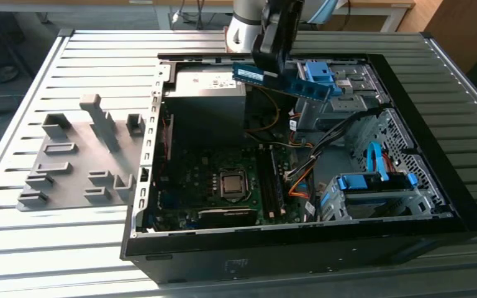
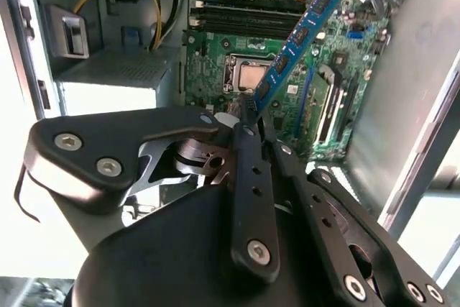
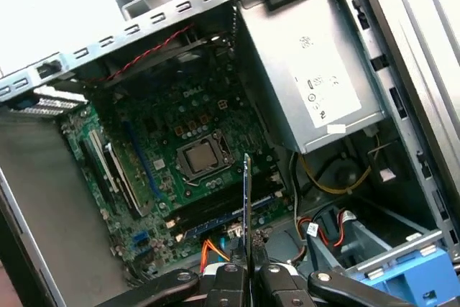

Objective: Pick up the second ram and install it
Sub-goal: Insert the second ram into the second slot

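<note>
High above the open case (image 1: 437, 205), pincer (image 3: 246, 258) clamped on the second ram (image 1: 282, 82), clear of all walls.

Gripper (image 3: 248, 269) jaws clamp second ram (image 3: 246, 206) (edge-on) above motherboard (image 3: 180, 170).

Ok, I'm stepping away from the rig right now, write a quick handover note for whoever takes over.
Claw: shut on the memory stick, holding it near its middle, in the air above the open computer case.
Memory stick: blue-green, seen edge-on in the first wrist view and slanting across the motherboard in the second wrist view. It touches nothing but the claw.
Motherboard: flat in the bottom of the case, with the memory slots beside the processor socket.
Grey holder: on the table, at the exterior view's left of the case.
Done: stick picked up.
Left: seating it in a slot.
</note>
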Action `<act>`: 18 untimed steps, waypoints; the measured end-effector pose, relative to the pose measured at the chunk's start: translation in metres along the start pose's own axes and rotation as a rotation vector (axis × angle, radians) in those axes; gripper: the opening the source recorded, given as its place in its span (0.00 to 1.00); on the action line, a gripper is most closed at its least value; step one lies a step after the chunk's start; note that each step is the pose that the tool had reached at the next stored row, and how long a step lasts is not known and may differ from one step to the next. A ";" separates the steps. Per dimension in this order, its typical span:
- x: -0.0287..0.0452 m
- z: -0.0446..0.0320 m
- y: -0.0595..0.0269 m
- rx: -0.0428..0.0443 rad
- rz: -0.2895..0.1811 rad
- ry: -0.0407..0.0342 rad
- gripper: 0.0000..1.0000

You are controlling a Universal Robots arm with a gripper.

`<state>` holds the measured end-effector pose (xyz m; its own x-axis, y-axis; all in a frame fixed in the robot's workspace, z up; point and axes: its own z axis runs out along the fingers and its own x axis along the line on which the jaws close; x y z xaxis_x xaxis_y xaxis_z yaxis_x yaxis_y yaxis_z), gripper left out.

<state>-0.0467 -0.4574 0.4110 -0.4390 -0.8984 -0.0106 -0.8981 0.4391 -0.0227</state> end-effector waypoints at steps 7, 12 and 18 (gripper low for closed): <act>0.0001 0.0084 0.0002 0.0013 0.127 0.0030 0.14; 0.0002 0.0156 0.0004 0.0023 0.219 0.0051 0.14; 0.0003 0.0266 0.0006 0.0040 0.380 0.0088 0.14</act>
<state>-0.0467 -0.4575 0.3844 -0.7408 -0.6717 -0.0104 -0.6714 0.7408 -0.0227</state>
